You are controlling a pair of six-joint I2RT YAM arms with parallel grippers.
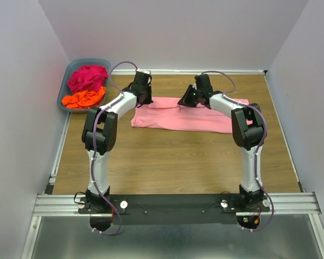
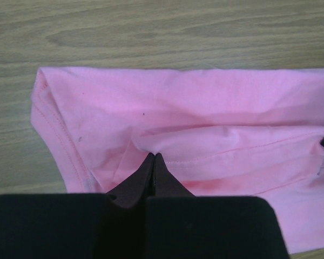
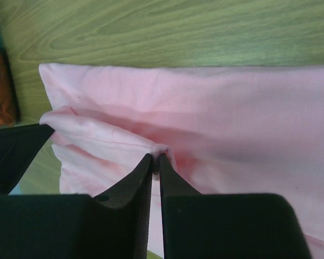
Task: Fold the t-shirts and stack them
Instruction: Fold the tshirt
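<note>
1. Though folded into a long band, the light pink t-shirt point(image 1: 194, 120) lies on the far part of the table point(image 1: 167, 162).
2. Near its left end the left gripper point(image 2: 153, 156) pinches a raised fold, jaws closed to a sliver.
3. Further right, the right gripper point(image 3: 155, 157) is clamped the same way on a ridge of pink cloth.
4. Far left, the basket point(image 1: 65, 91) holds the magenta t-shirt point(image 1: 87, 77) and orange t-shirt point(image 1: 84, 99).

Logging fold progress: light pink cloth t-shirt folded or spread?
Partly folded: light pink t-shirt, a narrow band; left gripper and right gripper pinch a raised layer.
</note>
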